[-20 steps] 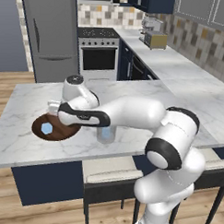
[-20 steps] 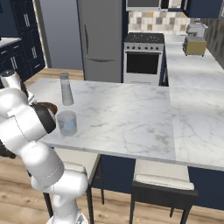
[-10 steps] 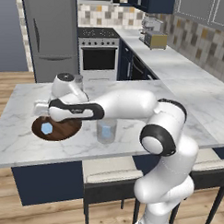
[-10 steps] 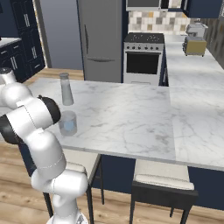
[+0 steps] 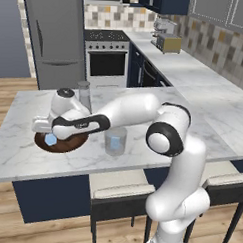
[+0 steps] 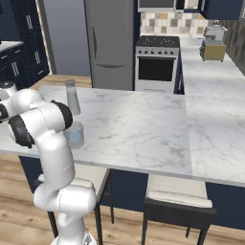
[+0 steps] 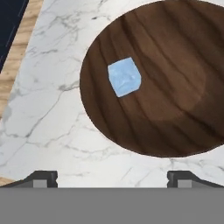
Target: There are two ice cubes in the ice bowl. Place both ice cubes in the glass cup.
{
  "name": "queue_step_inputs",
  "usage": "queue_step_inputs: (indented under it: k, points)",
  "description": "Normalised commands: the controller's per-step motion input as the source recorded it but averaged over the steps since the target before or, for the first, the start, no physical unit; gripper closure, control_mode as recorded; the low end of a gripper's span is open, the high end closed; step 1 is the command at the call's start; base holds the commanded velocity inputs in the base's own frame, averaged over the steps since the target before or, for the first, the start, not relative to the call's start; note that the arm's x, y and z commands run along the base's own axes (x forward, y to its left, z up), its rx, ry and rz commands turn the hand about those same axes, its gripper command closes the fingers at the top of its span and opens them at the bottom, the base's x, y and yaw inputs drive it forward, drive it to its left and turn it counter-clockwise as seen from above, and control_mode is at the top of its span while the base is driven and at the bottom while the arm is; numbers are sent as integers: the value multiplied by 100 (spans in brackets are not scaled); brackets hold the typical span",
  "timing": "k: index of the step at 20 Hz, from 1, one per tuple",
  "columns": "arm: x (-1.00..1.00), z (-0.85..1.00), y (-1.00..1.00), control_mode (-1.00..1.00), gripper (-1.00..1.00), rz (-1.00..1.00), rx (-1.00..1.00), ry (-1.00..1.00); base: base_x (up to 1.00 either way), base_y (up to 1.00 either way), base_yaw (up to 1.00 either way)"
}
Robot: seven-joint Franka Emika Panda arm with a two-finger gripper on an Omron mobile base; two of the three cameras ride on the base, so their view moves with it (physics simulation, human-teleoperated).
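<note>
Claw tips stand wide apart with nothing between them, hovering above the marble table just short of the ice bowl. One pale-blue faceted ice cube lies ahead of the claw in the dark wooden dish, near its rim. Arm stretches low and level across the table. Beside it stands the glass cup; the table's edge runs close by.

Ice cube: pale blue, translucent. Bowl: dark brown, wood-grain streaks. Counter: white marble, grey veining. Cup: clear, greyish. Bottle: grey. Cabinets: navy. Backsplash: beige-grey tile checks.
</note>
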Motion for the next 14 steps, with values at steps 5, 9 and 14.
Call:
queue_step_inputs:
  k: [5, 9, 14]
  points:
    - [31, -2, 26, -100, -100, 0, -4, 0, 0, 0, 0]
    - [38, 0, 9, -100, -100, 0, -1, 1, 0, 0, 0]
    - [12, -14, 0, -100, -100, 7, -1, 9, 0, 0, 0]
